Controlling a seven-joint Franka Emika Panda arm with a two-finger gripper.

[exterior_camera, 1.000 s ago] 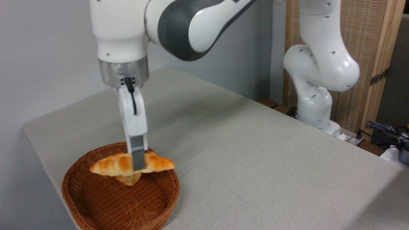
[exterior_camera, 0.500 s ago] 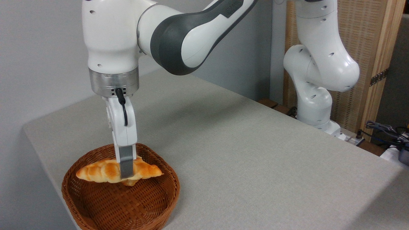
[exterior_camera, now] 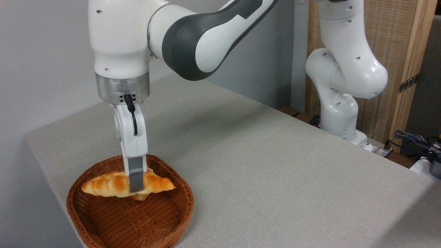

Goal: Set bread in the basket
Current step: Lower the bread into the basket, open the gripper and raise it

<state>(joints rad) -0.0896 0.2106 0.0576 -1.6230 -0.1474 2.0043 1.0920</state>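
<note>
The bread point(exterior_camera: 106, 184) is a glossy golden-orange braided loaf tapering to a point at its right end. It hangs level above the inside of the basket point(exterior_camera: 179, 210), a reddish-brown oval wicker basket at the table's front left. My gripper point(exterior_camera: 136, 187) points straight down and is opening around the loaf's middle, with the near grey finger across its front. The far finger is hidden behind the loaf. I cannot tell whether the loaf's underside touches the basket floor.
The grey table point(exterior_camera: 262, 165) stretches back and right of the basket; its left edge lies close to the basket. The arm's white base point(exterior_camera: 339, 103) stands at the far right, with cables point(exterior_camera: 413, 139) and a wooden screen point(exterior_camera: 399, 41) behind it.
The gripper carried the bread a little left and down, staying over the basket. In the last half second it has barely moved.
</note>
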